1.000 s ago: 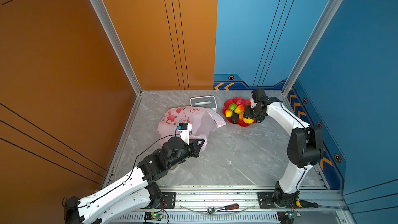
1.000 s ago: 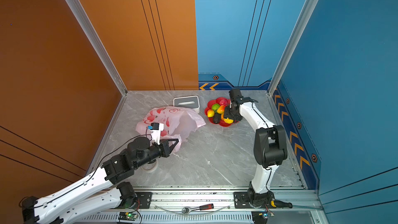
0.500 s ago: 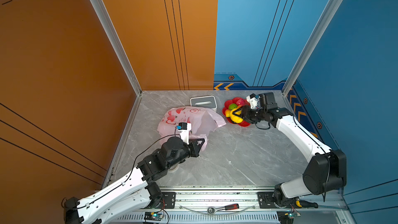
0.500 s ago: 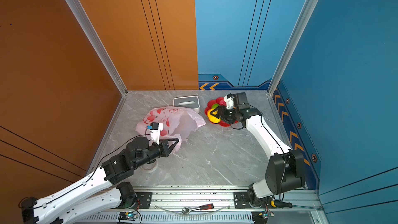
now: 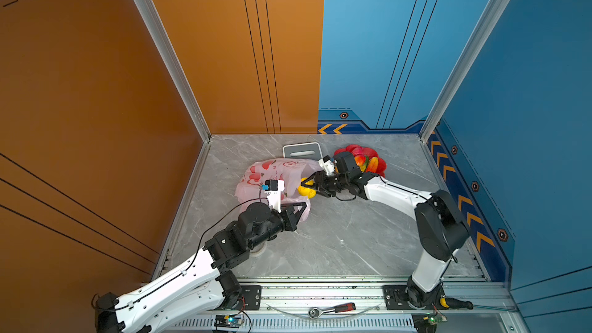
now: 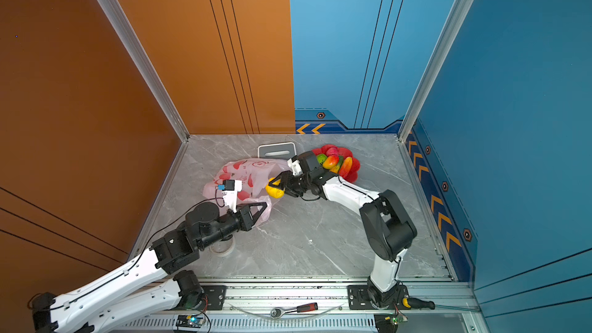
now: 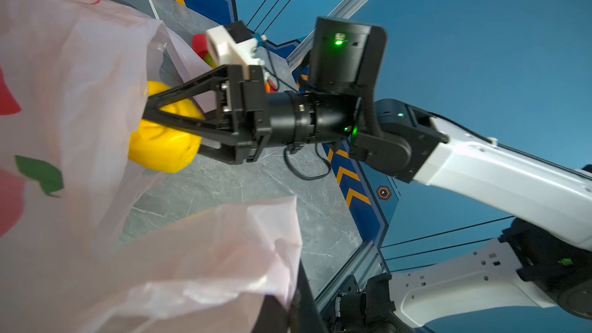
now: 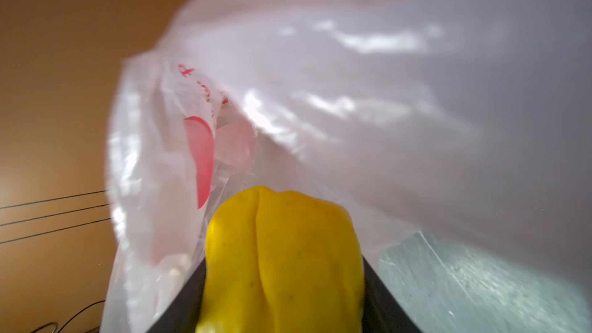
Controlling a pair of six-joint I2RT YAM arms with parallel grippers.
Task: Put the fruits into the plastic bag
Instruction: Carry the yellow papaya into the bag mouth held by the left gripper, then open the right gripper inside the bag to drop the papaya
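Note:
The pale-pink plastic bag lies left of centre on the floor. My left gripper is shut on the bag's near edge, and thin film drapes over its jaws. My right gripper is shut on a yellow fruit at the bag's mouth, with bag film arching over it. Several other fruits sit in the red dish behind the right wrist.
A white-and-grey tissue box stands behind the bag near the back wall. A tape roll lies under the left forearm. A ratchet tool rests on the front rail. Walls close in on three sides.
My right gripper has carried the yellow fruit from the red dish leftward to the bag's mouth. The left arm and the bag have stayed put.

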